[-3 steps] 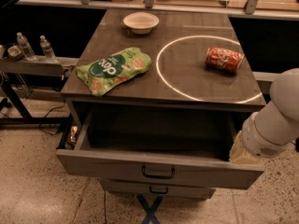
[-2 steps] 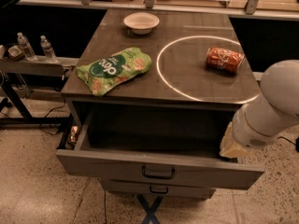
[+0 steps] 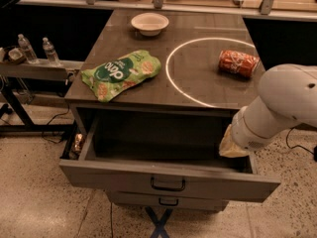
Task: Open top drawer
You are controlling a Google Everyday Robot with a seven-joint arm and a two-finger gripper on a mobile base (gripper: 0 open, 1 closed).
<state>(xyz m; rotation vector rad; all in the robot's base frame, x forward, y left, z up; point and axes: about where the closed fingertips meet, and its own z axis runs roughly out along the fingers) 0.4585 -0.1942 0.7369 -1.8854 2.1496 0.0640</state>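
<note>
Top drawer (image 3: 168,181) stands open; at its three o'clock end my gripper (image 3: 232,147) sits mostly hidden behind the arm (image 3: 280,103), and I cannot tell its grip.

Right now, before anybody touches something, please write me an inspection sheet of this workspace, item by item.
Surface: table top, dark, with a white circle marked on it.
Job's things: top drawer pulled out; its handle is free.
Clutter: green bag left of the circle; bowl at the back; can on its side inside the circle.
End effector: end effector reaches into the drawer at its right end, below the table edge.
Cables: cable on the floor at left.
Surroundings: two bottles on a shelf at left; lower drawer shut; speckled floor.
</note>
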